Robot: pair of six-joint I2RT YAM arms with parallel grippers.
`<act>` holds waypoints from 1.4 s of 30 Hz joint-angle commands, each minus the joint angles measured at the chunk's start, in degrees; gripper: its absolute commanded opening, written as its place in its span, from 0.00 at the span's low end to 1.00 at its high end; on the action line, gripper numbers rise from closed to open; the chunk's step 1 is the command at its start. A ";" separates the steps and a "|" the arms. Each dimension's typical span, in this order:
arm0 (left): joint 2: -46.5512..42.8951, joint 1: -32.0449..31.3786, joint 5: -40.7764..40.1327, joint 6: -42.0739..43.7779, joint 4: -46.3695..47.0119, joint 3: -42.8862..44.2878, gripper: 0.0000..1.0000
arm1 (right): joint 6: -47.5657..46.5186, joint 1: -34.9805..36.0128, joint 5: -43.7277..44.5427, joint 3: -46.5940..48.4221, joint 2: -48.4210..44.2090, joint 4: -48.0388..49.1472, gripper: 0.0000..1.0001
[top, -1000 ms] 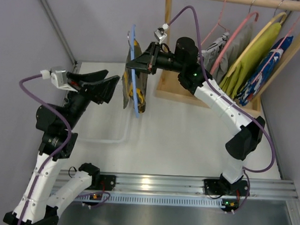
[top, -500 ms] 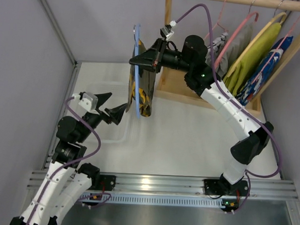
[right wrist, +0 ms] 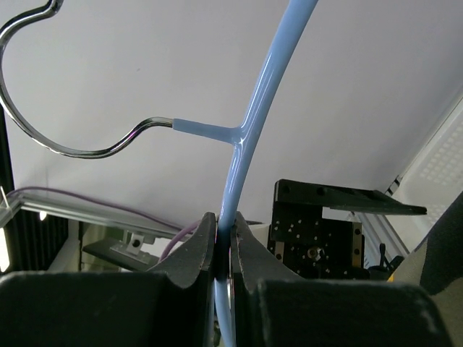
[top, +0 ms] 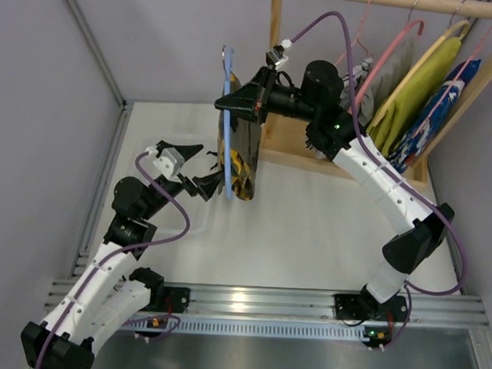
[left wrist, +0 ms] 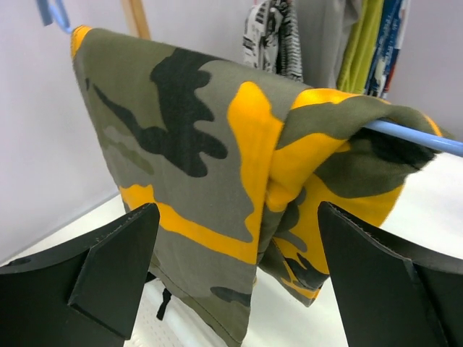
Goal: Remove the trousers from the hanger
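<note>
The camouflage trousers point(top: 243, 156) hang folded over the bar of the light blue hanger point(top: 227, 126), held up above the table. In the left wrist view the trousers point(left wrist: 217, 166) fill the middle, with the blue bar point(left wrist: 419, 137) showing at the right. My right gripper point(top: 230, 102) is shut on the hanger arm point(right wrist: 246, 144), just below its metal hook point(right wrist: 65, 144). My left gripper point(top: 199, 168) is open, just left of the trousers' lower part, its fingers point(left wrist: 108, 267) on either side of the hanging hem without touching it.
A wooden rack point(top: 296, 150) at the back right carries pink hangers point(top: 382, 60), a black-and-white garment point(top: 353, 79), a lime-green garment point(top: 417, 90) and a blue patterned one point(top: 437, 111). A clear tray point(top: 167, 222) lies under the left arm. A grey wall stands at the left.
My left arm has swung down and right, bringing its open gripper up to the trousers. My right gripper has shifted the hanger slightly right and up.
</note>
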 commanded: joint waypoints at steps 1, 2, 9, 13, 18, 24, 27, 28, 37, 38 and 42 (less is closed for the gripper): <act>-0.17 -1.39 4.16 3.12 7.05 0.05 0.97 | -1.94 -0.37 1.05 2.58 -5.59 10.69 0.00; -0.34 -1.74 4.95 4.43 7.14 -0.21 0.97 | -2.03 -0.37 1.39 2.49 -5.50 10.17 0.00; 0.18 -3.94 -3.44 6.12 9.42 -1.71 0.98 | -0.98 -0.37 1.40 3.28 -5.50 10.34 0.00; 3.16 -3.94 -6.56 5.50 13.29 -1.62 0.96 | -0.98 -0.37 0.96 3.19 -5.85 10.43 0.00; 6.85 -4.03 -5.77 4.97 15.66 -0.48 0.93 | -0.19 -0.37 0.43 1.70 -6.38 11.30 0.00; 10.81 -4.47 -7.00 5.68 18.65 1.01 0.87 | 0.08 -0.20 0.17 1.00 -6.55 11.92 0.00; 12.13 -5.08 -8.31 5.94 19.01 1.98 0.76 | -0.01 0.07 0.17 0.12 -6.73 11.92 0.00; 12.22 -5.26 -8.49 6.03 18.92 2.50 0.67 | -0.10 0.07 0.25 -0.23 -6.73 11.92 0.00; 10.38 -5.44 -10.51 5.33 16.73 5.67 0.00 | -4.92 -0.90 -0.27 -4.17 -9.27 8.68 0.00; 10.03 -5.35 -10.95 4.80 15.68 6.37 0.00 | -5.37 -1.16 -0.27 -5.06 -10.15 8.41 0.00; 8.36 -5.35 -11.22 1.90 13.47 11.19 0.00 | -8.00 -2.92 -0.89 -10.68 -11.91 8.67 0.00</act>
